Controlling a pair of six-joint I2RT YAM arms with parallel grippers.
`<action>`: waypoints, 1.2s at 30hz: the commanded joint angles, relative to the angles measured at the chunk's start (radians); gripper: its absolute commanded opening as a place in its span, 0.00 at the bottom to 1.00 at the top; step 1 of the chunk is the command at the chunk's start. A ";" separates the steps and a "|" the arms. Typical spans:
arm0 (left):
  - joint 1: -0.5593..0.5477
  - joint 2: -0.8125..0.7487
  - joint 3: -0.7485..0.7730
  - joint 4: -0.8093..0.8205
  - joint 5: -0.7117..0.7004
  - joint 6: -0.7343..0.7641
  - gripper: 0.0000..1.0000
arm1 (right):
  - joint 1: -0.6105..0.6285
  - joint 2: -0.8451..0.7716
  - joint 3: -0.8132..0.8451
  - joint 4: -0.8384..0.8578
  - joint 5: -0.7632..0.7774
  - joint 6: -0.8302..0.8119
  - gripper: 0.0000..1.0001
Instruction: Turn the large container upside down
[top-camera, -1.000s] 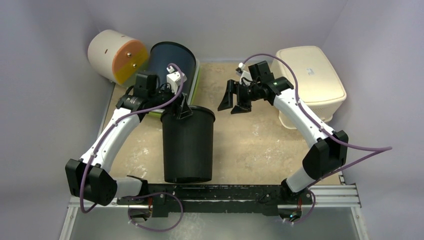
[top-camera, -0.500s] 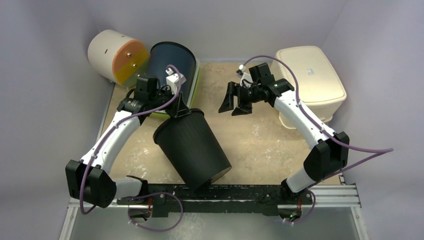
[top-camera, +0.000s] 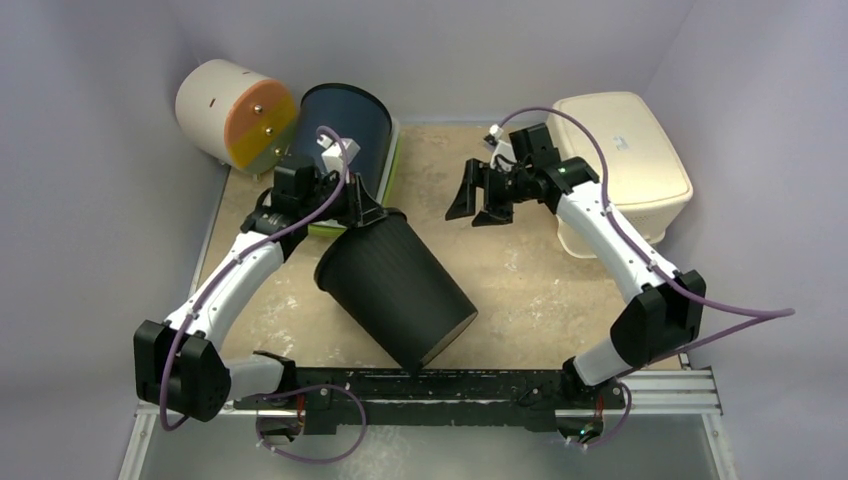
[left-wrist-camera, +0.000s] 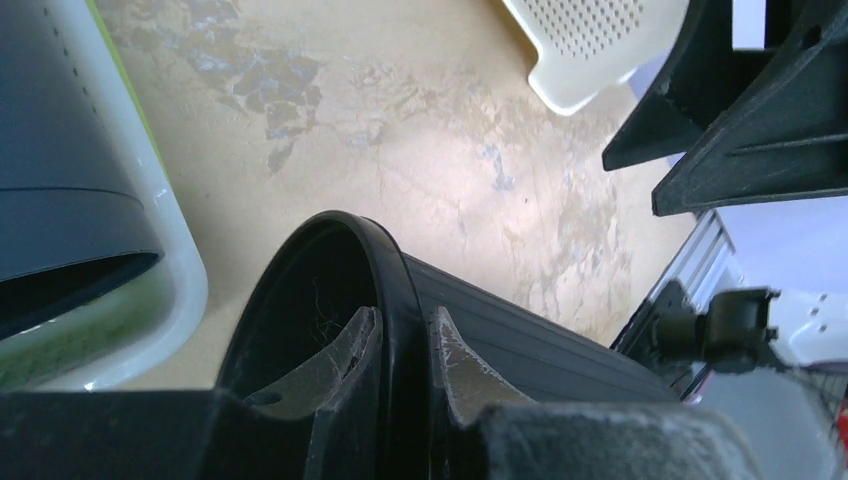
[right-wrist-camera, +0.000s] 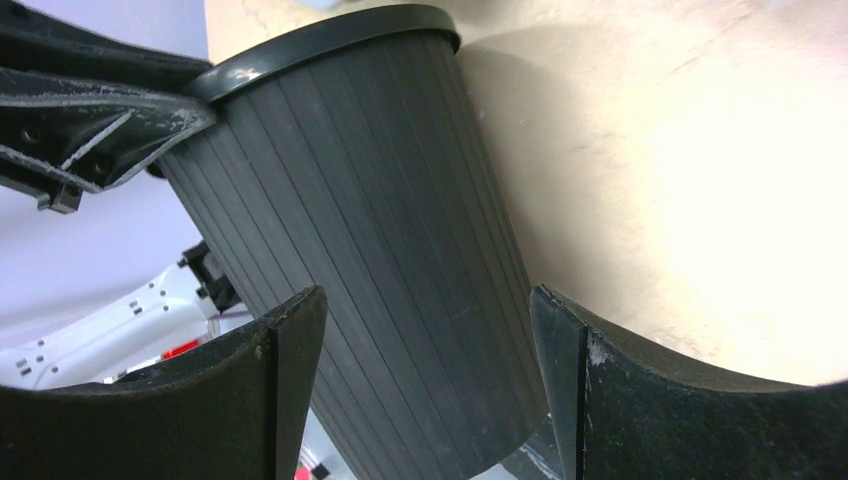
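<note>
Black ribbed plastic: large container, tipped on a slant over the middle of the counter, its mouth toward the far left and its closed base toward the near rail. Whether the base end rests on the counter cannot be told. The rim is pinched by the left gripper, with one finger set inside the mouth and the other against the outer wall. The right gripper is held spread wide, holding nothing, apart from the container and just beyond its far-right side. Step judged to be in hand: rotation of the container toward mouth-down. Handling notes: a single pinch on a thin lip is likely to let so long a body swing, so the wrist roll is best made slowly. The base should be swept clear of the rail, and the mouth kept off the blue bin close behind. The spread gripper could be closed on the ribbed wall for steadying. Release is advised only once the whole rim is seated flat on the counter.
</note>
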 joint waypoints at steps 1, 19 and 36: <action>-0.011 -0.011 -0.019 0.194 -0.105 -0.213 0.00 | -0.104 -0.081 0.001 0.005 0.038 -0.026 0.77; -0.263 0.074 -0.165 0.914 -0.598 -0.715 0.00 | -0.256 -0.155 -0.062 0.004 0.090 -0.072 0.77; -0.315 0.204 -0.377 1.352 -0.927 -0.995 0.00 | -0.335 -0.238 -0.032 0.050 0.149 -0.073 0.77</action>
